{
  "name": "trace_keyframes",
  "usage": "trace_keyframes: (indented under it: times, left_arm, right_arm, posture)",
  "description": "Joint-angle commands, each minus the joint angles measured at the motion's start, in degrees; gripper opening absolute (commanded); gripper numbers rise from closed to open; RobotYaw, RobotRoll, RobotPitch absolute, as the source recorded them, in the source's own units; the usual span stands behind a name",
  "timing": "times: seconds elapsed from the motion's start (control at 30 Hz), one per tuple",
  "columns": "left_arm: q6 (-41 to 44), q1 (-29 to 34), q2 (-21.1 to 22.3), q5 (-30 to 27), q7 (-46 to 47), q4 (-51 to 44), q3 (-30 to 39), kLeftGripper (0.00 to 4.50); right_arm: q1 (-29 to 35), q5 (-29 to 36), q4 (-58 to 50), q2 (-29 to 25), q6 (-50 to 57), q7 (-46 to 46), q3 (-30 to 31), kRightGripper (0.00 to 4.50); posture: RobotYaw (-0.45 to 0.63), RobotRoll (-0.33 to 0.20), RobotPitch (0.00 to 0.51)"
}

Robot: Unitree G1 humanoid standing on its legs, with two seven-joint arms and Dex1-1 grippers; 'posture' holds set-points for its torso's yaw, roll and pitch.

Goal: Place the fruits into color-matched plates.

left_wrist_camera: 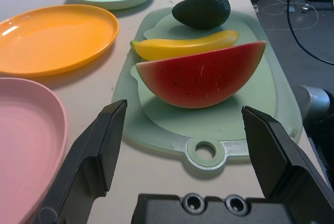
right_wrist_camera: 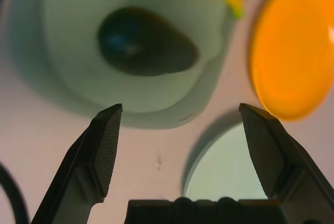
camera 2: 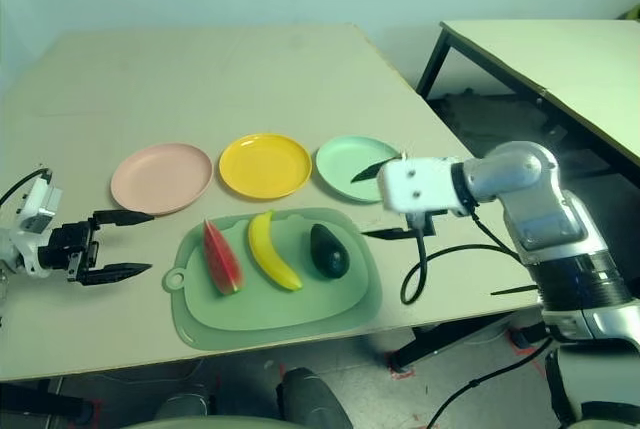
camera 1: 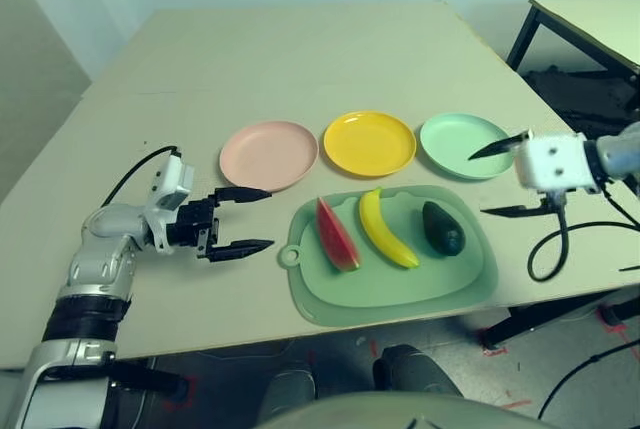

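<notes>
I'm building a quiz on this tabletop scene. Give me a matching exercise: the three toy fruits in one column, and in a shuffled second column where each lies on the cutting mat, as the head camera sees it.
Column 1:
1. watermelon wedge
2. banana
3. avocado

Column 2:
A. at the mat's right end, nearest the right pincer
B. in the middle of the mat
C. at the mat's left end, nearest the tab with the hole

All three lie on the green cutting mat.

Pairs: 1-C, 2-B, 3-A

Mat (camera 1: 400,294): watermelon wedge (camera 1: 336,234), banana (camera 1: 385,229), avocado (camera 1: 442,228)
Left pincer (camera 1: 245,219): open, empty
Right pincer (camera 1: 505,177): open, empty
</notes>
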Motion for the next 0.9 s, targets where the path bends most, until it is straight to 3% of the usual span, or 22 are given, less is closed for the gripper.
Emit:
trace_keyframes:
  times: [0.03, 0.3, 0.9]
  left_arm:
    - [-0.1, 1.5, 0.0, 0.4, -0.6, -0.3, -0.4, 4.48]
    - [0.7, 3.0, 0.1, -0.3, -1.2, -2.4, -0.3, 4.48]
    - [0.5, 4.4, 0.0, -0.5, 0.2, -3.4, 0.7, 4.48]
  right_arm:
    - [-3.6, -0.6, 2.3, -0.6, -8.1, 2.2, 5.6, 4.50]
    - [-8.0, -3.6, 8.1, 1.4, -18.4, 2.2, 12.8, 4.50]
    - [-9.3, -7.0, 11.1, 10.0, -20.9, 1.8, 15.2, 4.50]
  posture:
    - [-0.14, 0.000, 0.000]
    - [-0.12, 0.000, 0.000]
    - [-0.10, 0.000, 0.000]
